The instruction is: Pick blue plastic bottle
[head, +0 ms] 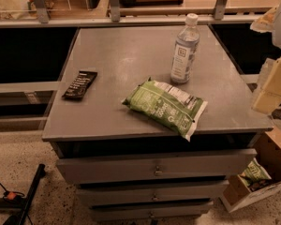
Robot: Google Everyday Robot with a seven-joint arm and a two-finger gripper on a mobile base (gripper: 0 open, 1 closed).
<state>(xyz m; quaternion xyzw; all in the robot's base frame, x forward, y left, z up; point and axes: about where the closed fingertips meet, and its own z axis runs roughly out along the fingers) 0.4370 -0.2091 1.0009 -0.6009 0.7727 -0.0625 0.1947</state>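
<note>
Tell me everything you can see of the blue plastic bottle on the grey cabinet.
The blue plastic bottle is slim, of clear, pale bluish plastic, with a white screw cap on and a white label bearing a small dark square logo. It stands upright on the back right part of the cabinet top, close behind the green chip bag; whether they touch is unclear. The gripper is at the right edge, apart from it.

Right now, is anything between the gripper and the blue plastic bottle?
Nothing visible does. The gripper is at the right edge of the view, and only bare tabletop lies between it and the upright blue plastic bottle. The green chip bag lies just in front of the bottle, off that line.
</note>
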